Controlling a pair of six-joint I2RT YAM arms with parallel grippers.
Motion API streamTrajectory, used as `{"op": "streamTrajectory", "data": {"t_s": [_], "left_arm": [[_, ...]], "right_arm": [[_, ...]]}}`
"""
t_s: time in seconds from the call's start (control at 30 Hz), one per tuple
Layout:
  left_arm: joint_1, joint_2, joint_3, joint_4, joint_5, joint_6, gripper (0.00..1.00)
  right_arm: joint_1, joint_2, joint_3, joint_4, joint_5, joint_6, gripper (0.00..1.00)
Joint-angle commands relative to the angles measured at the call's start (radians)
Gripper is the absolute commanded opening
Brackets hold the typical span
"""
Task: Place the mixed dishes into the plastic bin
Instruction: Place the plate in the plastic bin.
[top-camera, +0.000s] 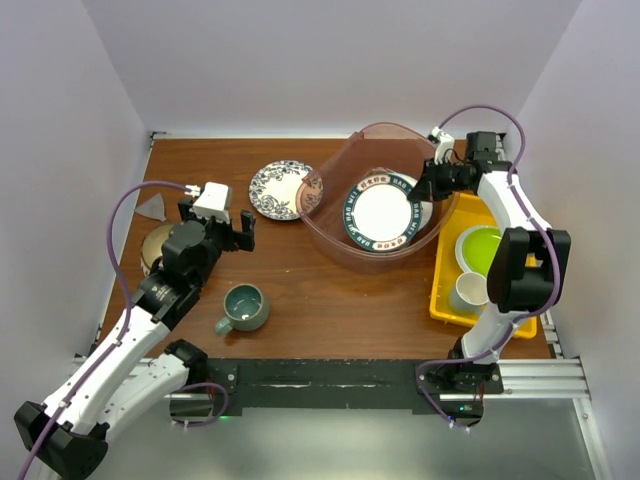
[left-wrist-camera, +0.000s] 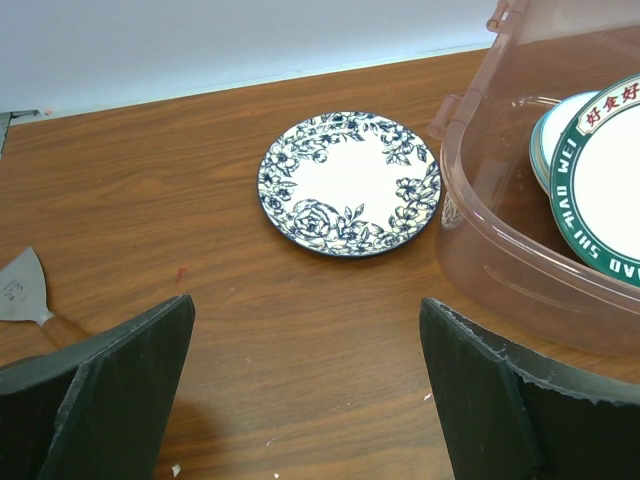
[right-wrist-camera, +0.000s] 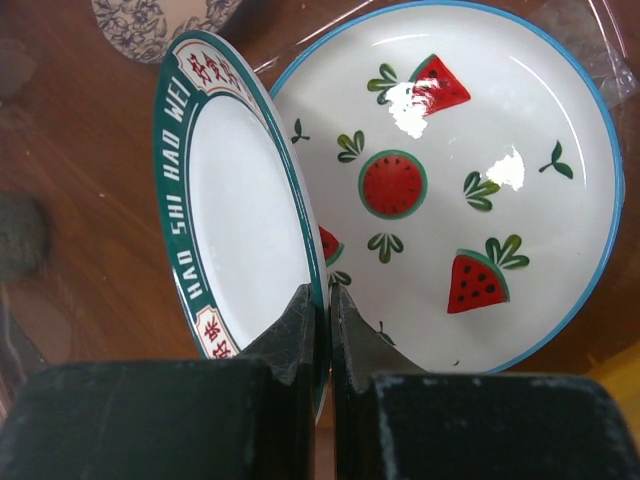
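Note:
The pinkish-clear plastic bin (top-camera: 335, 225) stands at the back centre. My right gripper (top-camera: 424, 186) is inside it, shut on the rim of a white plate with a dark green lettered border (right-wrist-camera: 240, 190), which it holds tilted on edge over a watermelon-patterned plate (right-wrist-camera: 470, 170) lying in the bin. A blue floral plate (top-camera: 279, 189) lies on the table left of the bin, also in the left wrist view (left-wrist-camera: 348, 183). My left gripper (top-camera: 216, 218) is open and empty, a little short of that plate. A grey-teal mug (top-camera: 243, 308) stands near the front. A patterned bowl (top-camera: 153, 244) is mostly hidden under my left arm.
A yellow tray (top-camera: 447, 300) at the right holds a lime-green plate (top-camera: 482, 250) and a white mug (top-camera: 468, 292). A metal scraper (top-camera: 152, 207) lies at the far left. White walls enclose the table on three sides.

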Motion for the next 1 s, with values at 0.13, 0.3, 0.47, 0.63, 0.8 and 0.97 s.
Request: {"op": "streamTrajectory", "data": {"t_s": [0.13,0.3,0.47,0.63,0.8,0.97], "left_arm": [[0.010,-0.014,-0.001,0.043,-0.006,0.014,1.00],[0.012,-0.014,-0.001,0.043,-0.006,0.015,1.00],[0.012,-0.023,-0.004,0.044,-0.007,0.015,1.00],[0.013,-0.031,-0.007,0.044,-0.007,0.015,1.00],[0.013,-0.029,-0.006,0.046,-0.006,0.015,1.00],[0.013,-0.031,-0.007,0.047,-0.006,0.015,1.00]], "right_arm": [[-0.001,0.046,0.114,-0.023,0.017,-0.005,0.01],[-0.007,0.064,0.168,-0.032,-0.041,0.038,0.00],[-0.017,0.076,0.214,-0.027,-0.058,0.078,0.00],[-0.032,0.093,0.234,-0.021,0.008,0.100,0.01],[-0.063,0.122,0.262,-0.032,0.037,0.106,0.02],[-0.067,0.171,0.295,-0.065,0.080,0.078,0.03]]}}
